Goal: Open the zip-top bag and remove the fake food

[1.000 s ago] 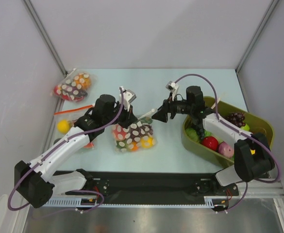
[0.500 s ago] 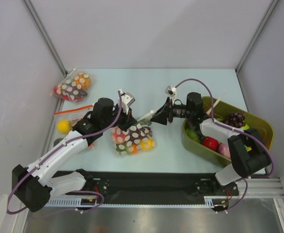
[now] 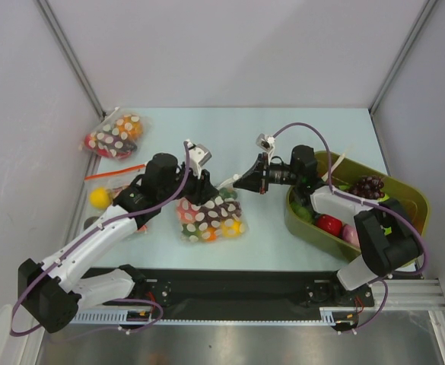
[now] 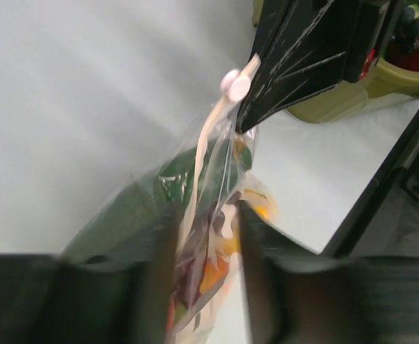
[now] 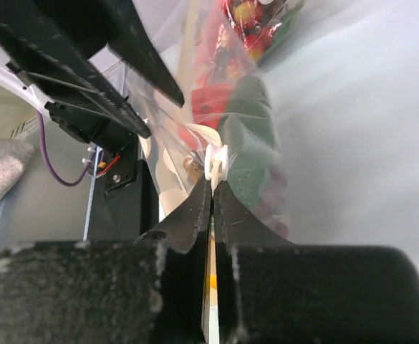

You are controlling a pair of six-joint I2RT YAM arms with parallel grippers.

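Note:
The zip-top bag, clear with white dots, lies mid-table with its zip edge lifted. Fake food shows through it: a green piece, orange and purple bits. My right gripper is shut on the zip strip right behind the white slider, fingertips pressed together. My left gripper straddles the bag's upper edge with its blurred fingers apart, open. The right gripper's black fingers hold the slider in the left wrist view.
An olive-green tub at the right holds grapes, a red fruit and a pink one. A second dotted bag lies at the back left, with an orange-red strip and a yellow ball nearer.
My right gripper closed on the bag's zip edge by the slider. My left gripper, shut on the bag before, has opened.

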